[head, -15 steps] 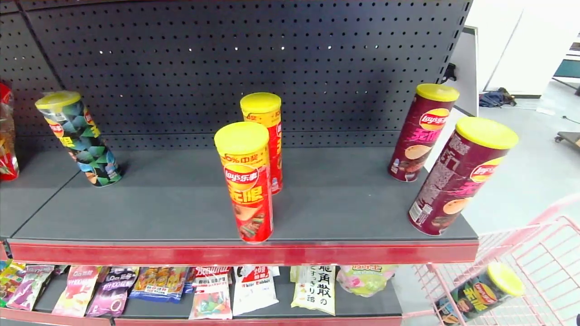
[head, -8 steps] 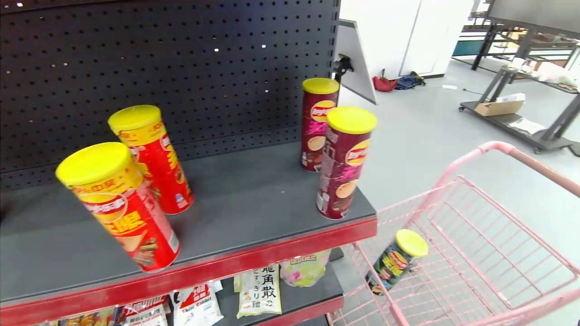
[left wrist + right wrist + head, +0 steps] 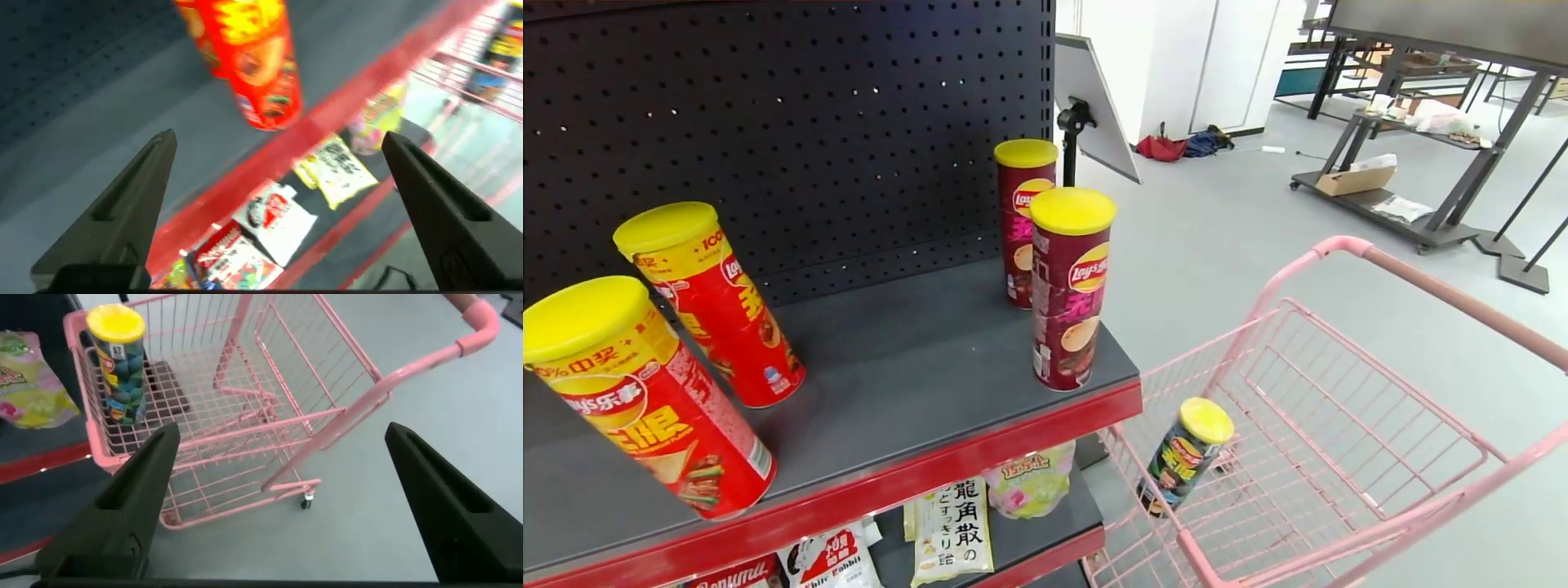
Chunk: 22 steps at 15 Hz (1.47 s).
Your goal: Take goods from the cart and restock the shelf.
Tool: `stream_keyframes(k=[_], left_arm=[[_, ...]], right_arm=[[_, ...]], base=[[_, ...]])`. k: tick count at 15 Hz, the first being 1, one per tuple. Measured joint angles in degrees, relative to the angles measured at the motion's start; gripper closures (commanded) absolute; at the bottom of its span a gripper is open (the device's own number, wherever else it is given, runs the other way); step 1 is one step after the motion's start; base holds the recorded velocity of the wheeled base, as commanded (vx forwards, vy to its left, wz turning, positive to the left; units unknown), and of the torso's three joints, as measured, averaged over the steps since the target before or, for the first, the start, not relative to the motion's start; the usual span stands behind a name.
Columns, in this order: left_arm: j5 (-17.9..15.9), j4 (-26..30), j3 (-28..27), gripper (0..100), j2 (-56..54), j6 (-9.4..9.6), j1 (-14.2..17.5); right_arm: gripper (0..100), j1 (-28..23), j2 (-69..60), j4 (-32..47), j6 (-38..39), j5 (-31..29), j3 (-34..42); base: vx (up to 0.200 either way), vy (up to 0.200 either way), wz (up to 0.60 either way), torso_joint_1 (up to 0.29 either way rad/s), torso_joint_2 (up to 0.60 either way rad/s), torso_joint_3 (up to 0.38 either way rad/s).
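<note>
A pink cart (image 3: 1421, 286) stands right of the shelf (image 3: 890, 367). One dark patterned chip can with a yellow lid (image 3: 1184, 453) leans in the cart's near-left corner and stands out in the right wrist view (image 3: 118, 363). On the shelf stand two red cans (image 3: 715, 302) (image 3: 645, 400) and two maroon cans (image 3: 1068, 286) (image 3: 1023, 220). My left gripper (image 3: 278, 220) hangs open over the shelf's red front edge, a red can (image 3: 245, 61) just beyond it. My right gripper (image 3: 278, 506) is open in front of the cart (image 3: 343, 412), nothing between its fingers.
Snack bags (image 3: 952, 531) lie on the lower shelf. A sign board on a stand (image 3: 1094, 106) rises behind the shelf's right end. Metal racks (image 3: 1421, 220) stand at the back right, with open grey floor (image 3: 1217, 229) between them and the cart.
The head camera has swung to the right, so the shelf slid left in the picture and the cart came fully into view. The cans themselves have not moved.
</note>
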Motion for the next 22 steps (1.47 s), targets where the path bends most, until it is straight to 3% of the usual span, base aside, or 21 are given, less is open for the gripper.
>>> stream_keyframes(k=[3, 13, 17, 19, 22], left_arm=[[-1.5, 1.5, 0.8, 0, -3.1, -0.27, 0.0], [-1.6, 1.3, 1.5, 0, -5.1, -0.35, 0.0], [-1.5, 1.3, 1.4, 0, -5.2, -0.38, 0.0], [-1.5, 1.2, 1.4, 0, -5.1, -0.38, 0.0], [-0.7, 1.2, 1.6, 0, -4.2, -0.46, 0.1]], right_arm=[[0, 0.0, -0.5, -0.2, 0.0, 0.1, 0.5], [0, 0.0, -2.2, -0.2, 0.1, 0.3, 3.6], [0, 0.0, -0.9, -1.0, 0.4, 0.5, 3.6], [0, 0.1, 3.9, -5.9, 1.6, 0.7, 2.2], [0, 1.4, 20.8, -20.2, 4.6, 1.7, -0.4]], base=[[0.0, 0.0, 0.0, -0.134, 0.37, 0.214], [0.0, 0.0, 0.0, -0.164, 0.46, 0.293], [0.0, 0.0, 0.0, -0.04, 0.13, 0.085], [0.0, 0.0, 0.0, 0.0, 0.0, 0.0], [0.0, 0.0, 0.0, 0.0, 0.0, 0.0]])
